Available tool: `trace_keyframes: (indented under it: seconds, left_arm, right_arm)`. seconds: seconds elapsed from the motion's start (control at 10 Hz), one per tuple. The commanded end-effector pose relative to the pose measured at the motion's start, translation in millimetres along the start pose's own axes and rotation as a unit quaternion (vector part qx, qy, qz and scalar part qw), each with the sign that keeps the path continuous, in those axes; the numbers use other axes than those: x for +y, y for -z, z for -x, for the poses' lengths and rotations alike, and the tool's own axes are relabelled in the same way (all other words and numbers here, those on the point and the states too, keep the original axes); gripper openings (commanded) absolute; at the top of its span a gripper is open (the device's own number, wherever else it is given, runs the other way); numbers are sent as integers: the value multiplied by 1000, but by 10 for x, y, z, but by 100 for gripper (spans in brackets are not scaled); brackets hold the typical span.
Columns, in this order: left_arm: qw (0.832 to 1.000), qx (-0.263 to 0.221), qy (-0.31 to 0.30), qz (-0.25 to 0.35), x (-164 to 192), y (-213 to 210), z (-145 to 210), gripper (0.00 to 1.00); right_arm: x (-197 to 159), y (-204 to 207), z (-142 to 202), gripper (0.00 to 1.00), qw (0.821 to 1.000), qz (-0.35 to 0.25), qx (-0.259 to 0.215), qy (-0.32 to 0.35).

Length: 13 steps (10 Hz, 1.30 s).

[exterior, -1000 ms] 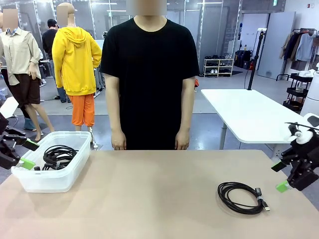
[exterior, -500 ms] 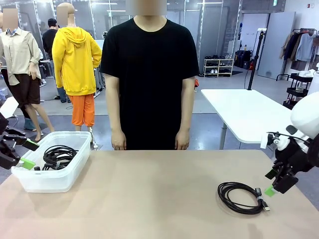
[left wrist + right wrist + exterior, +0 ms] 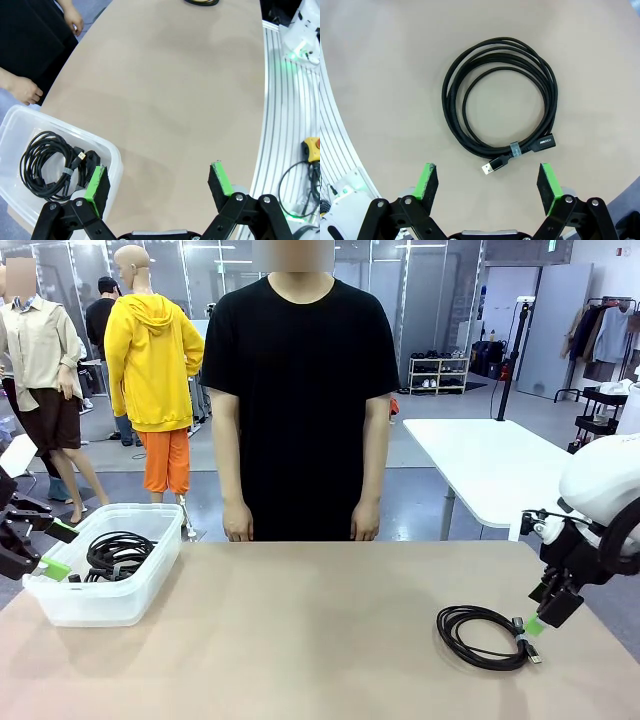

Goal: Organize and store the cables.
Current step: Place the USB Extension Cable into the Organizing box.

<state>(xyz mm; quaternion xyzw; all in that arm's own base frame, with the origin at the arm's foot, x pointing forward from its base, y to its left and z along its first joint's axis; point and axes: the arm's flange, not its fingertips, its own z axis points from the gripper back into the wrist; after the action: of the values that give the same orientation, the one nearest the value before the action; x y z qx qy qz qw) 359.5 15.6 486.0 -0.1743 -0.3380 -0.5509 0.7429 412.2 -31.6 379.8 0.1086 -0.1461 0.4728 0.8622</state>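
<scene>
Cable (image 3: 501, 97) lies coiled on the table (image 3: 300, 630), directly under my right gripper (image 3: 488, 182), jaws wide and empty. I see my left gripper (image 3: 159, 183) spread wide beside the bin (image 3: 140, 585) of cables (image 3: 118, 552).

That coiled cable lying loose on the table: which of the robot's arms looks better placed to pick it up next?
Probably the right. The right gripper hovers over the loose cable, jaws open wide. The left gripper sits at the far side, by the plastic bin that holds other cables.

A tan table (image 3: 320, 640) holds a clear plastic bin (image 3: 105, 600) at its left edge and a coiled black cable (image 3: 485, 636) near right.
</scene>
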Motion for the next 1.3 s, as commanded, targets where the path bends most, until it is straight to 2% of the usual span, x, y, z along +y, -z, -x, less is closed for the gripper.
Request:
trace_keyframes:
  seconds: [0.0, 0.3, 0.4, 0.5, 0.6, 0.8, 0.9, 1.0, 1.2]
  left_arm:
    - [1000, 1, -7, 1, 17, -11, -10, 100]
    - [1000, 1, -7, 1, 17, -11, -10, 100]
    - [1000, 1, -7, 1, 17, -11, -10, 100]
    - [1000, 1, -7, 1, 17, -11, -10, 100]
    - [1000, 1, -7, 1, 17, -11, -10, 100]
    - [1000, 1, -7, 1, 17, -11, -10, 100]
    - [1000, 1, -7, 1, 17, -11, -10, 100]
    - [1000, 1, -7, 1, 17, -11, -10, 100]
    - [1000, 1, -7, 1, 17, -11, -10, 100]
  right_arm:
    - [2, 8, 4, 100, 1000, -1, -2, 1]
    - [-2, 1, 8, 100, 1000, -1, -1, 1]
    - [9, 20, -107, 100, 996, 28, 57, 55]
    - [14, 33, -226, 100, 991, 41, 86, 91]
    - [-18, 65, -318, 100, 982, 68, 115, 133]
    - [-152, 227, -447, 100, 957, 66, 121, 256]
    - [-216, 316, -443, 100, 946, 75, 117, 294]
    - [-255, 423, -426, 100, 932, 74, 133, 328]
    - [-317, 613, -407, 100, 916, 81, 146, 365]
